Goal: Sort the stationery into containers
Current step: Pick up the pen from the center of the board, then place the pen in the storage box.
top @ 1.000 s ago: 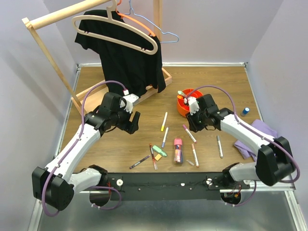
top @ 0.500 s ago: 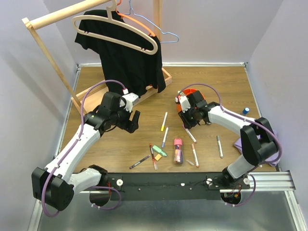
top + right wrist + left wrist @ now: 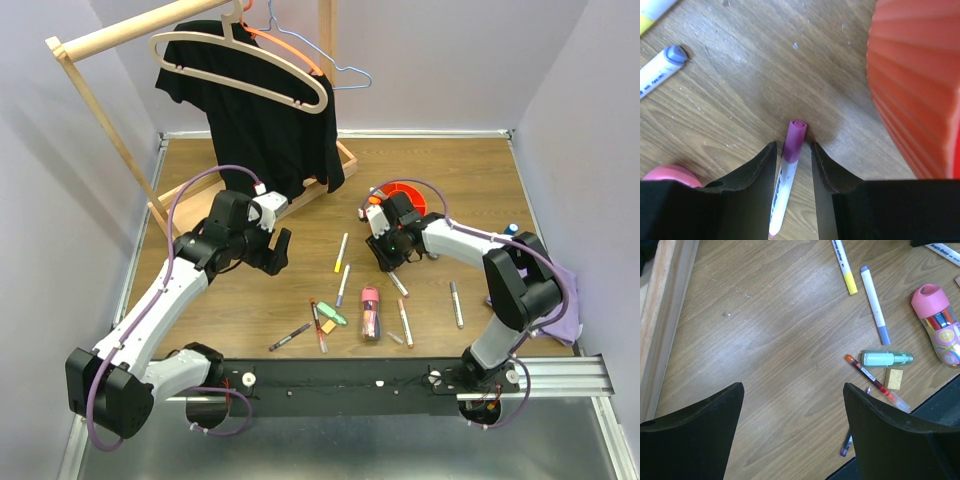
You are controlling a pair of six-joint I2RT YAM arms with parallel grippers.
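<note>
**Round purple-capped marker (image 3: 781, 195) between my right jaws**

My right jaws stand narrowly spread, flanking the slim white marker lying flat on the wood-grain tabletop (image 3: 765, 330), just beside the ribbed orange organiser (image 3: 915, 85). My left jaws gape wide above the wood.

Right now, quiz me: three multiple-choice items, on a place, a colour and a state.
1. The purple-capped marker lies: A. on the rail B. straddled by the right tool C. on the cloth
2. The stubby tube has a cap that is: A. blue B. pink C. green
3. The left tool is: A. open and empty B. shut on a pen C. holding a hanger
B: the right wrist view shows a finger on either side of it. B: the left wrist view shows it pink. A: its fingers stand wide apart, nothing between.
</note>
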